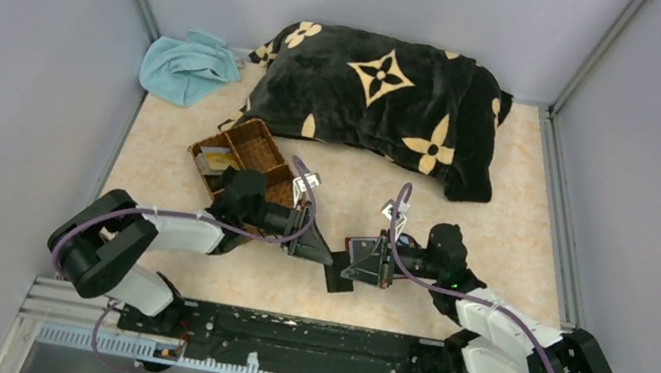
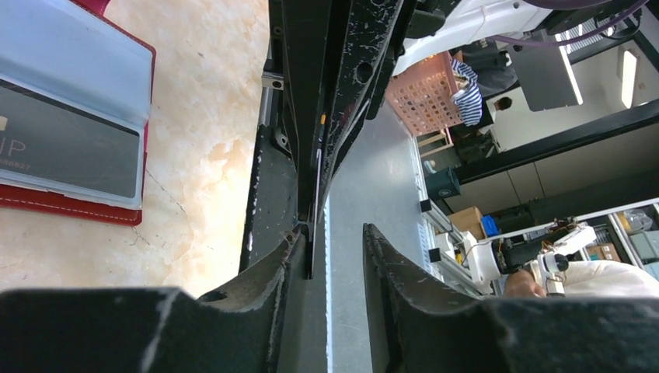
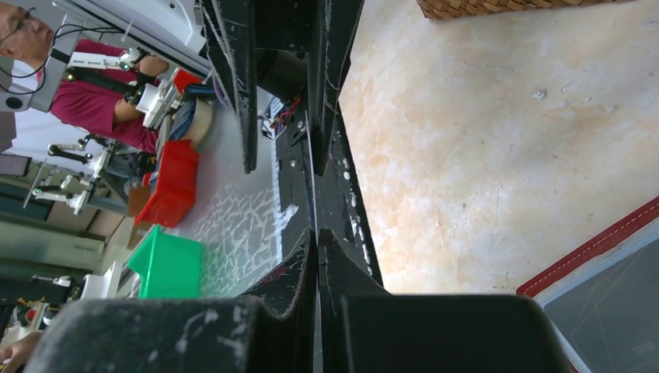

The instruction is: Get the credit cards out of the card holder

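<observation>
The red card holder (image 2: pixel 70 116) lies open on the table, a dark card showing under its clear sleeve; its red edge (image 3: pixel 598 252) also shows in the right wrist view. In the top view the holder (image 1: pixel 366 250) lies under my right gripper (image 1: pixel 360 258). My right gripper (image 3: pixel 317 233) is shut on a thin dark credit card (image 3: pixel 312 179) seen edge-on. That card (image 2: pixel 319 179) passes between the fingers of my left gripper (image 2: pixel 334 233), which is open, the card lying against its left finger. From above, the card (image 1: pixel 339 274) spans the gap between both grippers, with my left gripper (image 1: pixel 321 246) at its left.
A wicker basket (image 1: pixel 245 157) holding a card (image 1: pixel 214 159) stands just behind the left arm. A black patterned pillow (image 1: pixel 381 104) fills the back of the table, with a blue cloth (image 1: pixel 186 66) at the back left. Grey walls close in both sides.
</observation>
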`<move>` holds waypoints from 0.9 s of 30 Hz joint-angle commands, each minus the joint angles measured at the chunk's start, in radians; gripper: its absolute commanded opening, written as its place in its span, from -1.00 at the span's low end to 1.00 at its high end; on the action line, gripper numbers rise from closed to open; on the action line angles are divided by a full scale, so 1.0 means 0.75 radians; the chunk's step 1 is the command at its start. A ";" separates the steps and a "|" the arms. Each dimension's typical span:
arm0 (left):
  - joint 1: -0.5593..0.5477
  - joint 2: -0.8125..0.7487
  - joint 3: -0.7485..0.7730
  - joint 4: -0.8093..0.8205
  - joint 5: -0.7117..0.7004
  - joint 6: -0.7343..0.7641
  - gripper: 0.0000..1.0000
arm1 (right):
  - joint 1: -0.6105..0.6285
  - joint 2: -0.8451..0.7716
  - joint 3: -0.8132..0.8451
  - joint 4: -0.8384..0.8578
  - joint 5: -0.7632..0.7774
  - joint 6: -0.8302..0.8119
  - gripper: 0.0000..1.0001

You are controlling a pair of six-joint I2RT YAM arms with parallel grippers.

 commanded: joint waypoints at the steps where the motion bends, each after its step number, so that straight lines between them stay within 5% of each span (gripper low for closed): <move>1: -0.024 0.042 0.064 -0.008 0.029 0.054 -0.30 | 0.011 0.003 0.074 0.013 -0.015 -0.023 -1.00; 9: -0.054 0.100 0.085 -0.006 0.030 0.063 -1.00 | 0.016 -0.001 0.080 -0.009 0.016 -0.024 -1.00; 14: -0.053 0.060 0.055 0.004 -0.033 0.070 -1.00 | 0.017 -0.029 0.085 -0.016 0.050 -0.025 -0.94; 17: -0.044 -0.025 0.042 -0.098 -0.183 0.108 -1.00 | 0.016 -0.131 0.074 -0.057 0.210 -0.025 -0.40; 20: -0.021 -0.160 0.044 -0.290 -0.386 0.177 -1.00 | 0.017 -0.347 0.045 -0.172 0.510 -0.031 -0.08; 24: 0.122 -0.333 0.018 -0.479 -0.572 0.144 -1.00 | 0.014 -0.556 0.076 -0.443 0.823 -0.107 0.00; 27: 0.229 -0.493 -0.024 -0.612 -0.778 0.122 -1.00 | 0.013 -0.578 0.078 -0.528 0.864 -0.129 -0.01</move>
